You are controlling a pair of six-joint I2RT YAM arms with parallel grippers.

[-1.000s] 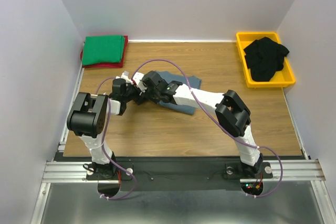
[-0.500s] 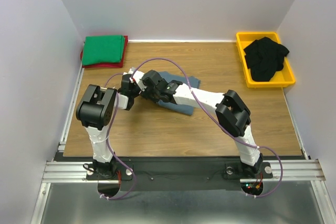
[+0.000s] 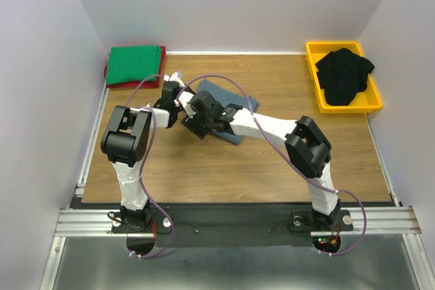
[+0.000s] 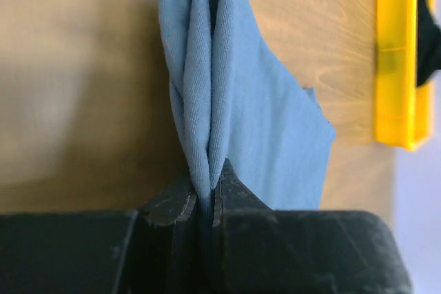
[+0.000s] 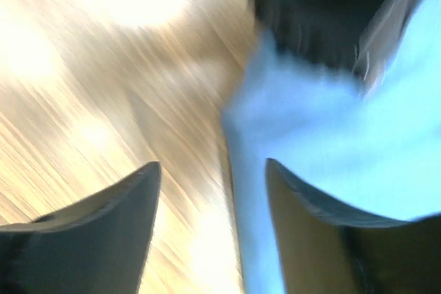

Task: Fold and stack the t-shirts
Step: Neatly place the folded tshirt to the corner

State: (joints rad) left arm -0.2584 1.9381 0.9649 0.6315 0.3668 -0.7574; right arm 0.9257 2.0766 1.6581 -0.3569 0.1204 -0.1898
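1. Judged done: green t-shirt (image 3: 134, 64) folded flat and lying on top of the red t-shirt (image 3: 139, 85), the two stacked at the far left corner of the bench (image 3: 272, 161).
2. In hand: slate blue-grey t-shirt (image 3: 231, 98) near the middle of the bench, rumpled rather than squared off, one edge gathered up on the side nearest the stack. Fold not finished, as far as can be judged.
3. Left to do: black t-shirts (image 3: 345, 75) heaped unfolded in the yellow bin (image 3: 314, 76) at the far right, well apart from the stack.
4. Left pincer (image 4: 204, 187): clenched on the gathered edge of the slate blue-grey t-shirt, several layers of cloth pinched between nearly closed fingers, the rest of the cloth trailing away over the wood.
5. Right pincer (image 5: 210, 184): released, fingers standing well apart and gripping nothing. View blurred; blue cloth just beside and below one finger, contact impossible to tell.
6. Overall, by judgement: somewhere around the middle, with two shirts put away, one being worked and the black ones not yet started.
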